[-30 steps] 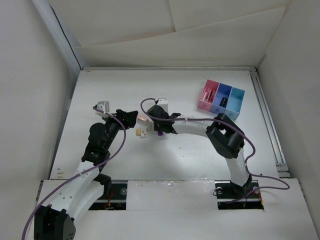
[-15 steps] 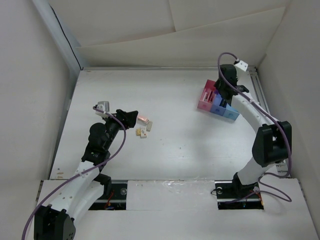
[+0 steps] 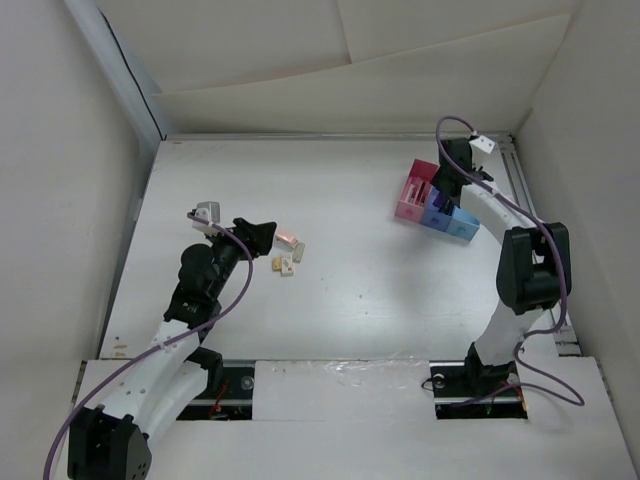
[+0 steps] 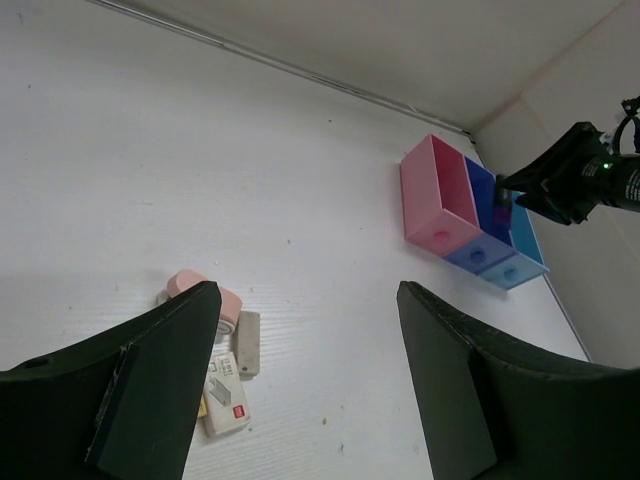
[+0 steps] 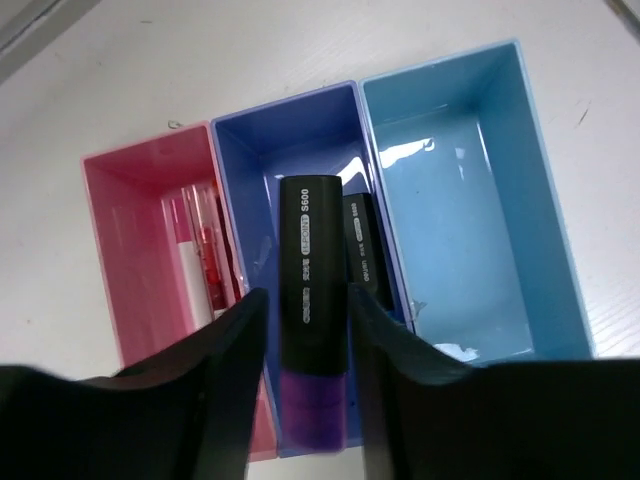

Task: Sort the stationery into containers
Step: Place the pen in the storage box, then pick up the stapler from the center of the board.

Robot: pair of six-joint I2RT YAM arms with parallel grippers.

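While your right claw [image 5: 303,300] is clamping a black marker [image 5: 309,225] with a purple end, you are holding it at the tray [image 3: 410,200] of three joined bins in the far right part of the counter [image 3: 370,300]. Through the right wrist camera the marker is lying across the dark blue bin [image 5: 300,125], the middle one. Its black end is pointing toward the bin's far wall, and its purple end is sitting nearest the camera, between the fingers. Whether it is hanging above the rim or dipping inside, I cannot tell. A second black stick [image 5: 362,245] is lying in that same bin, just beside the held marker. The pink bin [image 5: 140,200] on one side is holding pink and red sticks [image 5: 195,255], and the light blue bin [image 5: 470,200] on the other side is showing its glossy floor.

Your left claw [image 4: 308,300] is hovering with its jaws standing wide apart, gripping nothing, well apart from the tray. Near it, toward the middle-left of the counter, a small cluster of erasers [image 4: 247,342] is lying. A pink one [image 4: 183,282] is touching a grey-cream block, and a white block with a red mark [image 4: 228,400] is lying just beside them. From above, this cluster is sitting just off the left claw's fingertips.
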